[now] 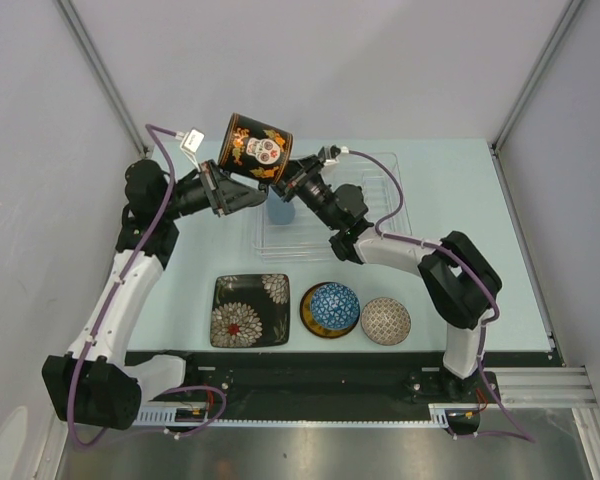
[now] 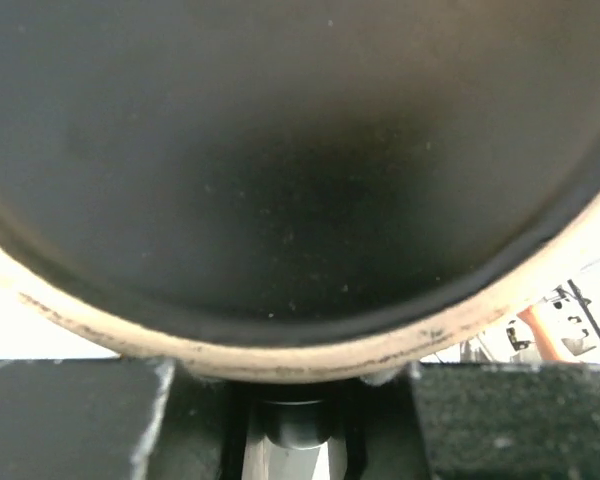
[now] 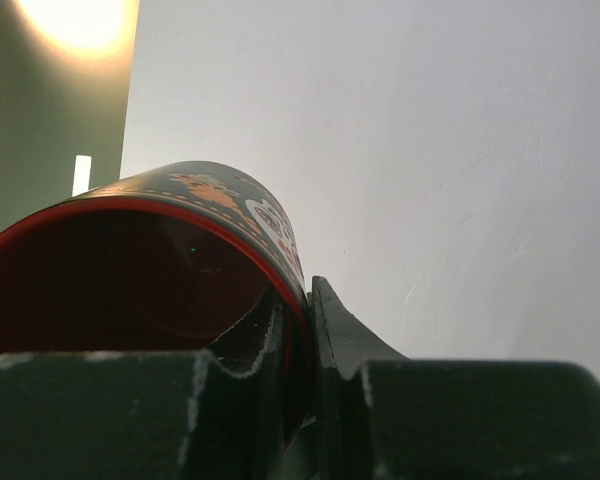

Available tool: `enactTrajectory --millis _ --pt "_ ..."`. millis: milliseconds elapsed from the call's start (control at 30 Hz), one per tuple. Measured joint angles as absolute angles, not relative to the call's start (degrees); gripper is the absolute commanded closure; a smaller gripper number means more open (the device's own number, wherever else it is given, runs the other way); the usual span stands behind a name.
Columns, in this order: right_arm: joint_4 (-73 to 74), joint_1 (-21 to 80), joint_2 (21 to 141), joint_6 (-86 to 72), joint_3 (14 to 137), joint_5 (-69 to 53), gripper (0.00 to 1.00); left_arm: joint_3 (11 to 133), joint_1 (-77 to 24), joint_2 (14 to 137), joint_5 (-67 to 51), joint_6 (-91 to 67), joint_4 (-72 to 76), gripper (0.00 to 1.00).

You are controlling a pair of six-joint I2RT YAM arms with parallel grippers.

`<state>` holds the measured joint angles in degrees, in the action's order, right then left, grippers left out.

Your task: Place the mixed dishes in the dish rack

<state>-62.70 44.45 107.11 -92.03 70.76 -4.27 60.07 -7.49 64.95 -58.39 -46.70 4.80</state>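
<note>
A: Above the left end of the dish rack [image 1: 365, 157], what is that?

B: The dark floral mug [image 1: 255, 148], tilted in the air. The right end effector [image 1: 288, 175] is closed on its red-lined rim; the left end effector [image 1: 230, 188] is clamped on its handle.

A: And lower down?

B: A pale blue cup [image 1: 280, 210] stands in the rack; a black square plate [image 1: 250, 310] lies on the surface [image 1: 450, 200].

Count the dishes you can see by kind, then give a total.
Mug: 1
Cup: 1
Square plate: 1
Bowls: 2 (blue bowl, brownish bowl)
Saucer: 1
Total: 6
</note>
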Motion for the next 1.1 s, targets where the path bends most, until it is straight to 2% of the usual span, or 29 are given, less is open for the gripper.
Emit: enactTrajectory --millis 67,133,167,267,300,367,400,600,800,900,1100 --pt "-62.8 44.5 107.4 -92.1 70.8 -4.3 1.0 60.1 -7.5 64.9 -58.2 -46.5 4.5 1.0" --pt "-62.7 44.5 107.4 -92.0 70.8 -4.4 0.88 60.1 -7.5 64.8 -58.0 -46.4 4.0 1.0" --pt "-62.6 44.5 107.4 -91.9 70.8 -4.6 0.86 60.1 -7.4 64.7 -58.0 -46.2 3.7 1.0" --pt "-62.0 44.4 107.4 -91.9 70.9 -5.6 0.66 60.2 -7.0 64.4 -58.2 -46.0 2.5 1.0" --pt "-61.2 44.2 107.4 -91.5 71.1 -6.6 0.57 60.5 -6.6 64.4 -58.5 -45.5 1.7 1.0" --pt "-59.2 43.7 106.8 -91.0 71.4 -8.6 0.52 60.6 -5.7 64.5 -59.4 -44.9 -0.4 1.0" --pt "-58.3 43.5 106.3 -90.8 71.4 -9.4 0.44 60.8 -5.2 64.6 -60.0 -44.9 -1.3 1.0" --pt "-51.1 38.3 100.5 -87.6 69.5 -16.2 0.35 65.0 0.5 65.3 -62.9 -44.7 -4.6 1.0" --pt "-38.6 29.2 92.2 -80.9 64.5 -21.7 0.34 70.1 5.3 65.3 -61.8 -41.3 -7.1 1.0" --pt "-27.9 25.4 86.4 -74.8 62.0 -23.0 0.33 73.1 3.7 65.9 -60.1 -33.6 -14.1 1.0" --pt "-11.7 15.2 71.3 -64.5 59.8 -23.3 0.32 75.2 -6.1 70.3 -53.0 -15.0 -27.4 1.0"
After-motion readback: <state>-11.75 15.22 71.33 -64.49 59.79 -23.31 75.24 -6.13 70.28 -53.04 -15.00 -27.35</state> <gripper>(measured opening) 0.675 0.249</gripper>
